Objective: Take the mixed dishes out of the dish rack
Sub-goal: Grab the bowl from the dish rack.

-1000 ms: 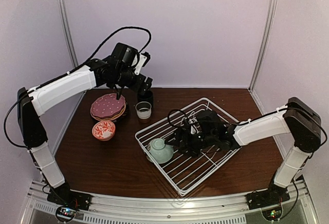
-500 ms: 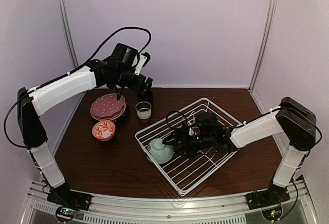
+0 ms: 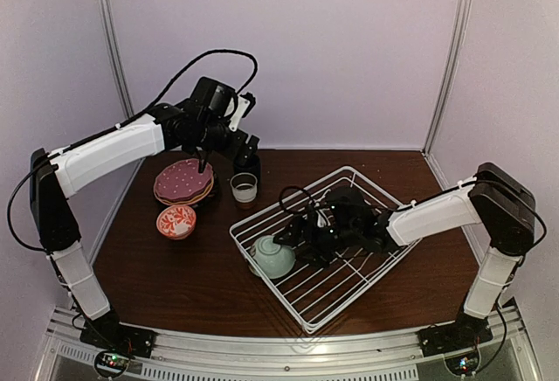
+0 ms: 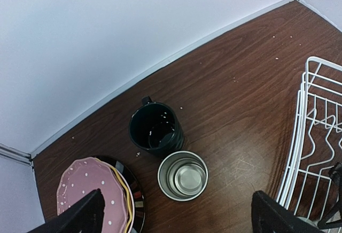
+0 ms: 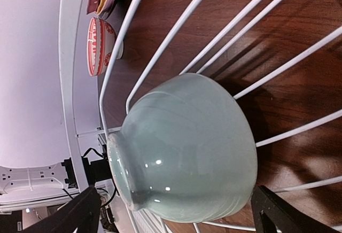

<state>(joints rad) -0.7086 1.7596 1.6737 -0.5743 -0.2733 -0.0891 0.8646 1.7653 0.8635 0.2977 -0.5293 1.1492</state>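
Observation:
The white wire dish rack (image 3: 377, 187) stands right of centre. A pale green bowl (image 3: 272, 257) lies upside down in its left corner. My right gripper (image 3: 295, 238) is open and low in the rack; in the right wrist view it (image 5: 179, 219) has a finger on each side of the bowl (image 5: 187, 147). My left gripper (image 3: 244, 148) is open and empty above the dark green mug (image 4: 156, 130) and the white-and-brown cup (image 4: 183, 176). The pink and yellow plates (image 3: 183, 182) are stacked at the left. The red-and-white bowl (image 3: 176, 221) stands in front of them. I see no black utensil.
The plates rest on a dark plate (image 4: 136, 201). The rack's rim (image 4: 299, 137) is right of the cup. Purple walls close the back and both sides. Cables hang from both arms. The arm bases sit on a rail at the near edge.
My right gripper has moved left along the rack floor towards the pale green bowl. My left gripper has stayed above the mug and cup.

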